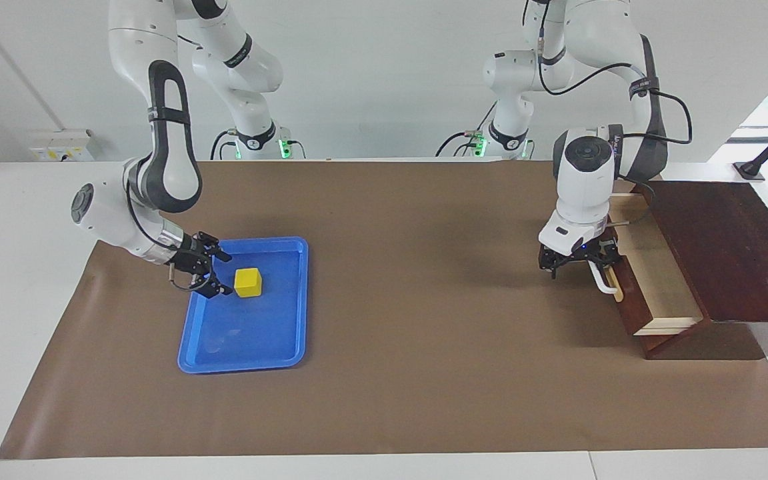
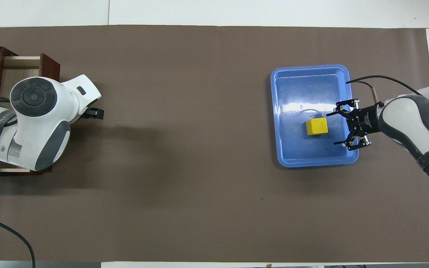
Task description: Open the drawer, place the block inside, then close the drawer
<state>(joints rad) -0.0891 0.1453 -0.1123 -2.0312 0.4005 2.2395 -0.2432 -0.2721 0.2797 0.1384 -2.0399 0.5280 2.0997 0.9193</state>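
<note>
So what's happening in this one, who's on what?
The drawer is already pulled open, and the left gripper is at its white handle. The yellow block sits in the blue tray toward the right arm's end of the table. The right gripper is low over the tray beside the block, fingers open, not yet around it. The block is not in the drawer yet.
</note>
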